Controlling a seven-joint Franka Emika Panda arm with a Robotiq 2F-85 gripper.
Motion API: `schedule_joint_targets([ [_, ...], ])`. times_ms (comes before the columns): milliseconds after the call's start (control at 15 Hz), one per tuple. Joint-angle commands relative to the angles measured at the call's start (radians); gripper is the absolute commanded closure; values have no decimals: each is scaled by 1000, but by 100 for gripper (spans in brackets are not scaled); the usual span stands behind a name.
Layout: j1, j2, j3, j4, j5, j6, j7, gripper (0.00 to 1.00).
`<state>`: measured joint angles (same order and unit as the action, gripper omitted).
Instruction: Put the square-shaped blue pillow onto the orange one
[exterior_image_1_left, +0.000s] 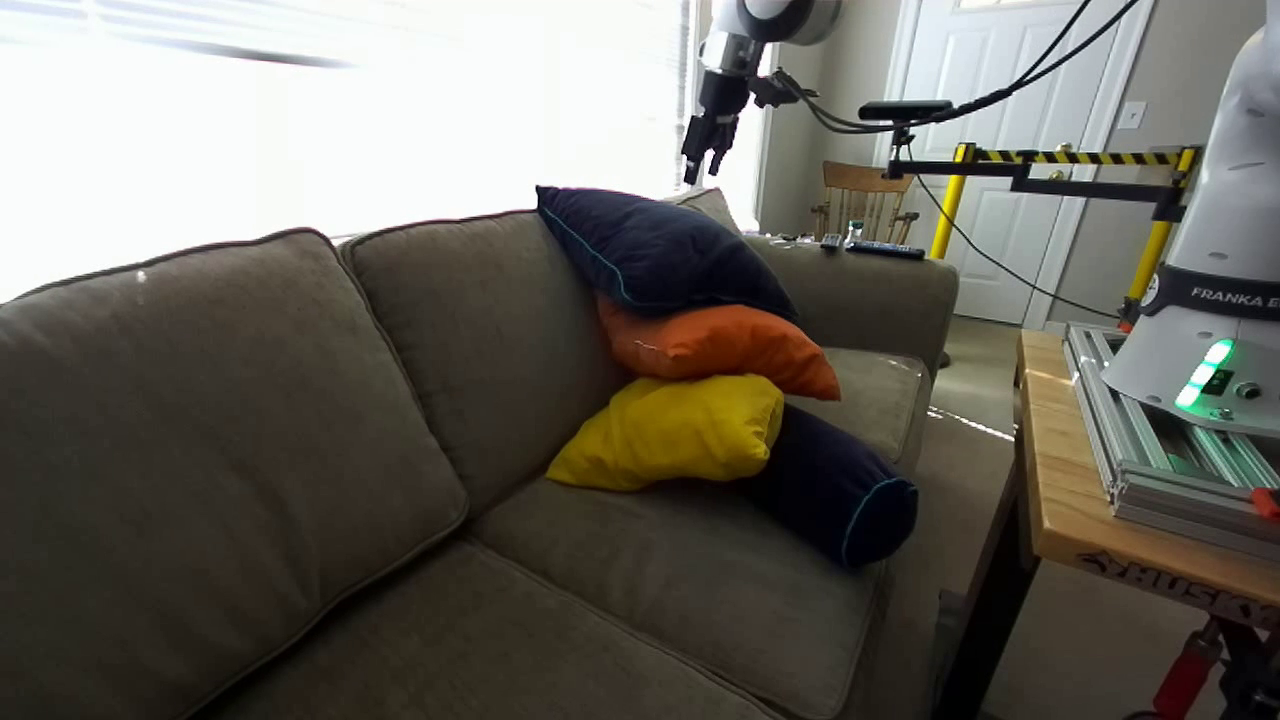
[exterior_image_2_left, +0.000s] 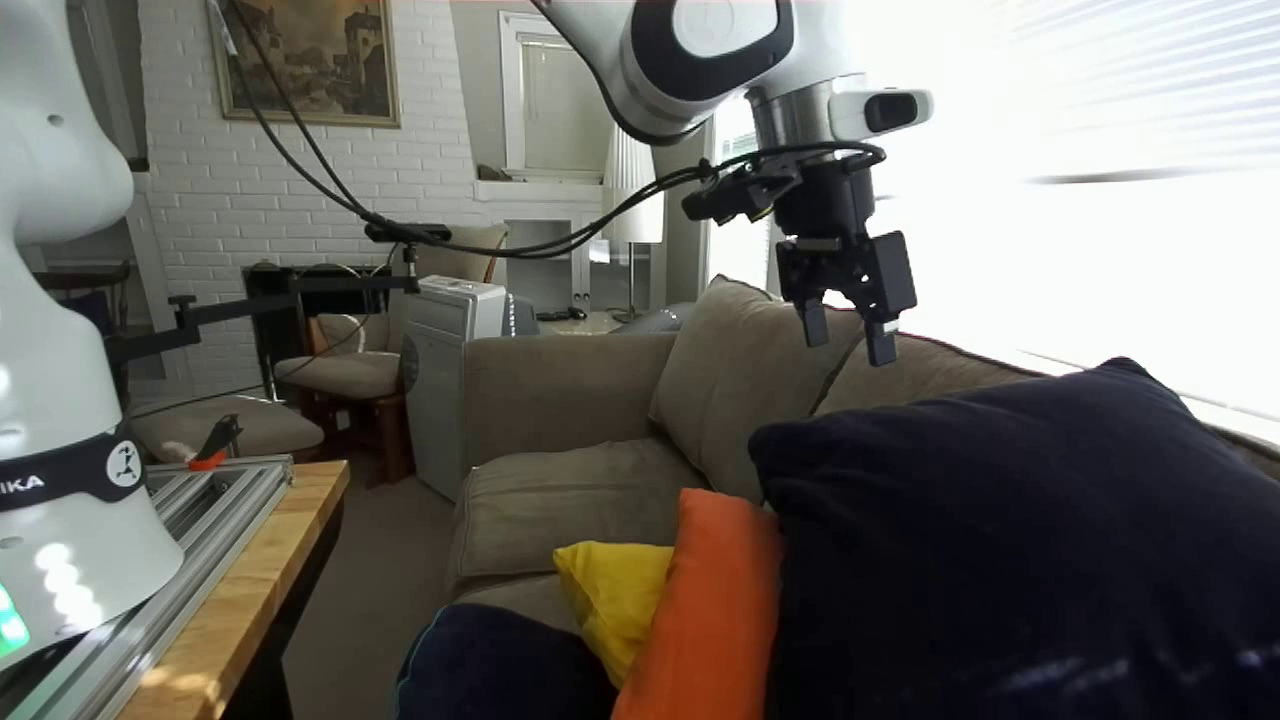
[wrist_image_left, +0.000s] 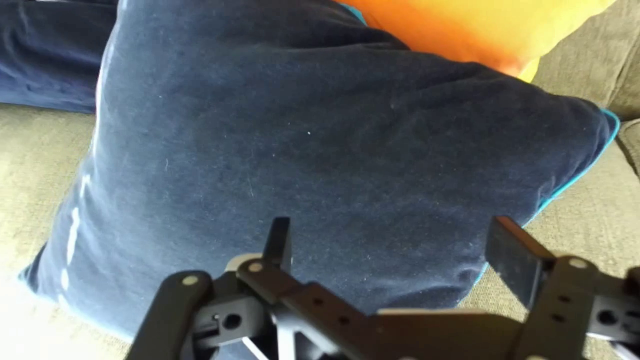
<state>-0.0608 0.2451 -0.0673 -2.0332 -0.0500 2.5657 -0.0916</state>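
nearest to the wrist camera, the gripper (wrist_image_left: 395, 250) has its two fingers spread wide, with nothing held between them. below it lies the square blue pillow (wrist_image_left: 310, 150), dark navy with bright teal piping; one finger shows over the piped edge, its mate over plain fabric. in both exterior views the gripper points downward above the sofa (exterior_image_1_left: 230, 420), its fingertips clear of the pillow.

the blue pillow slants against the sofa's back, one corner up near the top, and its lower side overlaps the orange pillow (exterior_image_1_left: 720, 345), the two looking in contact; how much of its weight sits there i cannot tell. the orange pillow is tilted too, with the yellow pillow (exterior_image_1_left: 680, 430) just in front of it. the yellow pillow partly covers the inner end of a navy bolster (exterior_image_1_left: 840, 490), which lies on the seat with its round end towards the sofa's front.

in an exterior view, a slim dark object (exterior_image_1_left: 885, 249) lies on the sofa's arm, a wooden chair (exterior_image_1_left: 855, 185) stands behind, and the robot's base (exterior_image_1_left: 1190, 330) sits on a wooden table (exterior_image_1_left: 1045, 450). in an exterior view, a framed painting (exterior_image_2_left: 310, 60) hangs on a white brick wall (exterior_image_2_left: 200, 190) and a lamp (exterior_image_2_left: 636, 200) stands past the sofa.
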Motion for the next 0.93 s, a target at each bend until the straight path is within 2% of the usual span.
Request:
schedule_joint_targets([
  [0, -74, -49, 57, -81, 187, -12, -165, 0],
  [200, -92, -68, 57, -97, 252, -74, -213, 0],
  [467, -77, -100, 18, -125, 196, -80, -147, 0],
  [667, -68, -116, -12, -152, 130, -44, -109, 0],
  [733, -73, -75, 4, -103, 177, -64, -145, 0],
  [867, -74, -77, 1, -106, 174, -64, -145, 0],
])
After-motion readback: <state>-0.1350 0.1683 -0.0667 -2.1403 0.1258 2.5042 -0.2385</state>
